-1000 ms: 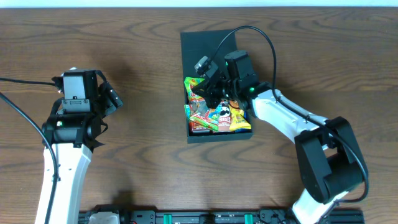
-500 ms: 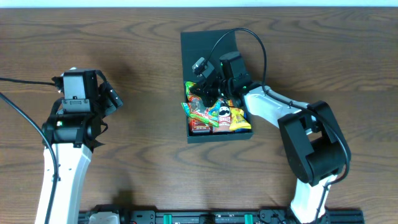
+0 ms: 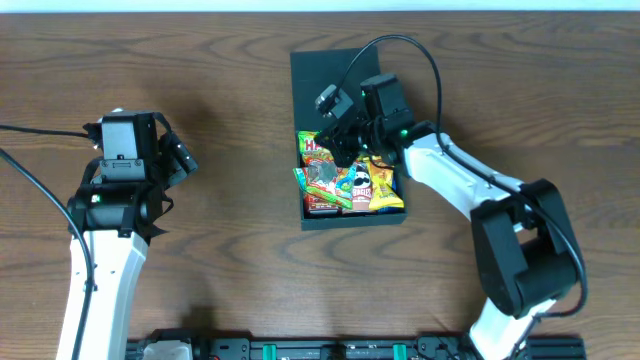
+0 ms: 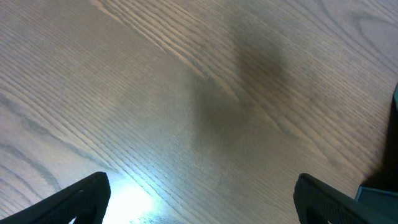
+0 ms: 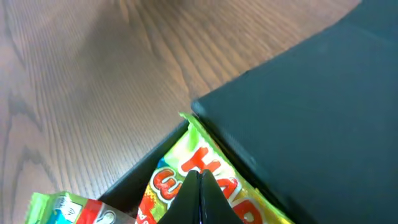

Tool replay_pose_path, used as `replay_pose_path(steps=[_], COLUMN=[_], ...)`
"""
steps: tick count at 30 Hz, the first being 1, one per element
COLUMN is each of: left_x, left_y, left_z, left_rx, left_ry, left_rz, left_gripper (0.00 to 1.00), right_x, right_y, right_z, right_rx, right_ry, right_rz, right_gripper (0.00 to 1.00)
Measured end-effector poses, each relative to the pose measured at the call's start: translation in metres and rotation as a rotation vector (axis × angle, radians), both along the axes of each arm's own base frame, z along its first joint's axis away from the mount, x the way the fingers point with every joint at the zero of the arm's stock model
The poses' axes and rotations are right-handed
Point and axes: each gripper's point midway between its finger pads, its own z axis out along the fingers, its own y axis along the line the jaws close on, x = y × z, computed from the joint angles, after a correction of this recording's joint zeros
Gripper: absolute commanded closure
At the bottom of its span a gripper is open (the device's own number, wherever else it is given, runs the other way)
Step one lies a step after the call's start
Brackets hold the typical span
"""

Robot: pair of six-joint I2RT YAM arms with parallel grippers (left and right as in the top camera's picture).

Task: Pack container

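Note:
The container [image 3: 350,218] is a dark teal-black square box at the table's middle, its flap lid [image 3: 330,85] lying open behind it. Several bright snack packets [image 3: 352,186] fill it. My right gripper [image 3: 336,150] is shut, its tips together just above a green and yellow gummy packet [image 5: 233,186] at the box's back left corner; nothing shows between the fingers [image 5: 200,177]. The lid [image 5: 311,112] fills the right of the right wrist view. My left gripper [image 3: 180,160] is open and empty over bare wood, far left of the box; its fingers [image 4: 202,199] frame only table.
The table is dark brown wood [image 3: 230,120]. A corner of the container [image 4: 380,196] shows at the right edge of the left wrist view. The right arm's cable [image 3: 400,50] loops above the lid.
My right gripper has shifted slightly back toward the box's rear edge, and the gummy packet now shows more at the back left. The left arm has not moved.

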Motion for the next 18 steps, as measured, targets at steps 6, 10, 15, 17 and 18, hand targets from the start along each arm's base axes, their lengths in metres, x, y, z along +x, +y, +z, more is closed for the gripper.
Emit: replay_pose_path(steps=[6, 10, 15, 17, 18], left_x=[0.000, 0.000, 0.000, 0.000, 0.000], left_y=[0.000, 0.000, 0.000, 0.000, 0.000], left_z=[0.000, 0.000, 0.000, 0.000, 0.000], left_rx=[0.000, 0.000, 0.000, 0.000, 0.000], left_ry=[0.000, 0.000, 0.000, 0.000, 0.000], left_rz=[0.000, 0.000, 0.000, 0.000, 0.000], left_gripper=[0.05, 0.05, 0.05, 0.05, 0.05], right_x=[0.008, 0.011, 0.007, 0.006, 0.006], right_y=[0.005, 0.013, 0.019, 0.021, 0.021], right_z=[0.008, 0.014, 0.013, 0.007, 0.001], right_rx=[0.014, 0.028, 0.028, 0.023, 0.017], right_ry=[-0.060, -0.103, -0.106, -0.099, -0.091], right_rz=[0.001, 0.013, 0.030, 0.037, 0.039], right_gripper=[0.99, 0.99, 0.99, 0.99, 0.99])
